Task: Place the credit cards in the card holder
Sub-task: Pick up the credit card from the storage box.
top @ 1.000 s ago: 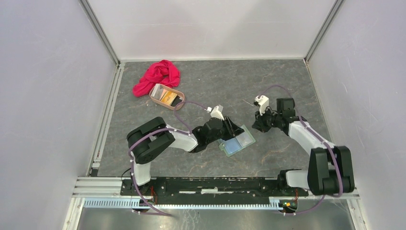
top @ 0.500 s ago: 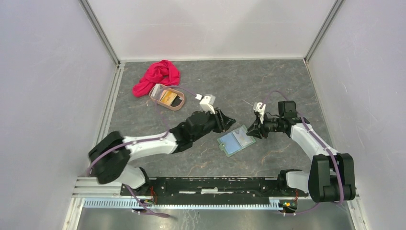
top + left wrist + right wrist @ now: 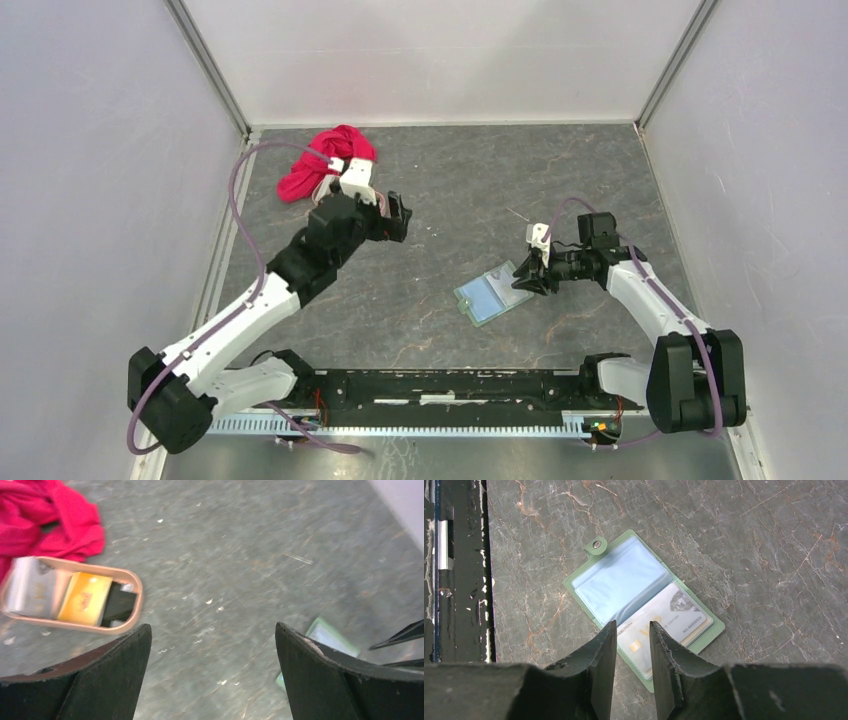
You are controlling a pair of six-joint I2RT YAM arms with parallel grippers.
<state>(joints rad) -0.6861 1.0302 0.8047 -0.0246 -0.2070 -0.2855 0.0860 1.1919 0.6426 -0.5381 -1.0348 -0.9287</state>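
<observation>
Jaws of the right gripper (image 3: 631, 625), slightly parted and empty, hover over the open sage-green card holder (image 3: 619, 580) mid-frame, a pale card (image 3: 679, 615) marked VIP in its lower pocket. Left gripper (image 3: 212, 627) gapes empty; orange-gold card (image 3: 85, 597) lies in tray (image 3: 136, 587), left of frame

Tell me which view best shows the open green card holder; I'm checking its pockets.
Right wrist: the sage-green folding card holder lies open, whole and close. Top external shows it small; left wrist only a blurred corner.

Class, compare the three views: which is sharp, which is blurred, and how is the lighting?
Left wrist view: motion-blurred, the tray and tabletop smeared; right wrist view: crisp on the card holder; top external view: even light, faint shadows.
</observation>
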